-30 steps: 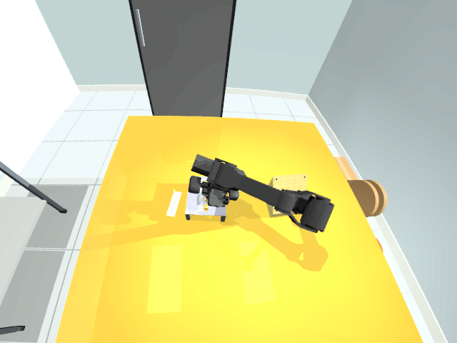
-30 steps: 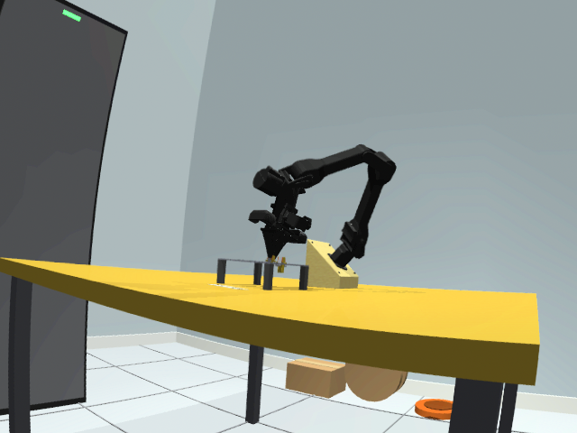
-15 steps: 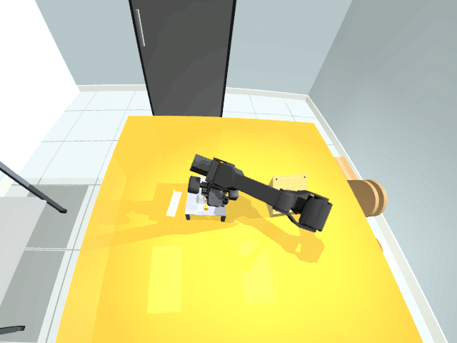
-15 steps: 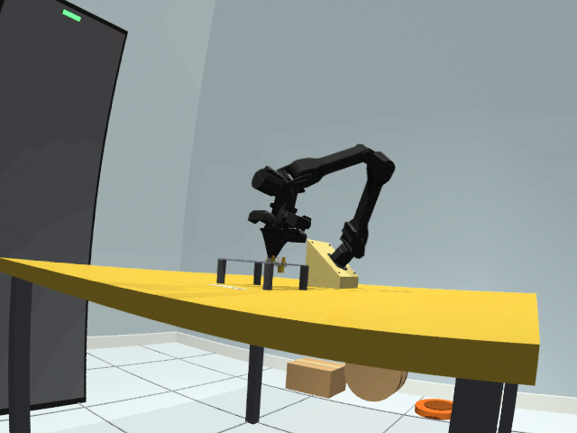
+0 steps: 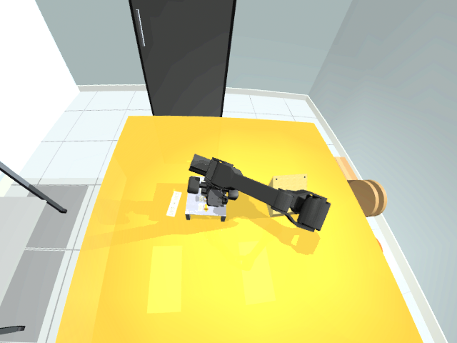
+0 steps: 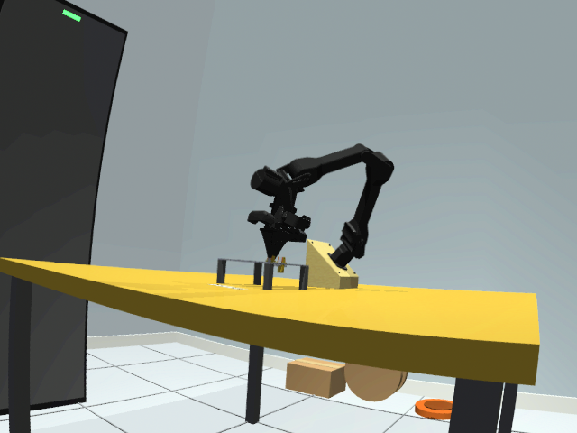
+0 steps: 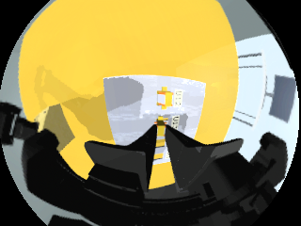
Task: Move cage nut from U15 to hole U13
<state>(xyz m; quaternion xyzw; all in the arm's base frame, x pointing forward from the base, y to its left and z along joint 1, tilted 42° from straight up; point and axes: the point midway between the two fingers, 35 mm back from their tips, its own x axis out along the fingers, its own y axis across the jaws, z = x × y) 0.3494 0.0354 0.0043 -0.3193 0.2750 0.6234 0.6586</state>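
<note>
Cage nut (image 6: 272, 258) (image 7: 161, 121) is pinched in the gripper (image 5: 214, 197) (image 6: 272, 257) (image 7: 161, 124), its two dark tapered fingers nearly together on it, right at the rail plate's row of holes, probably so it can be lined up square and pressed in, though I can't tell if the wings have caught underneath. The other nut (image 5: 206, 207) (image 6: 281, 264) (image 7: 165, 98) sits just beside it, yellow and blocky, poking below the thin grey plate (image 5: 192, 209) (image 6: 240, 261) (image 7: 194, 94), whose dark stubby legs hold it off the glossy yellow table (image 5: 206, 276) (image 6: 419, 312) (image 7: 118, 38), presumably leaving room for the clips
</note>
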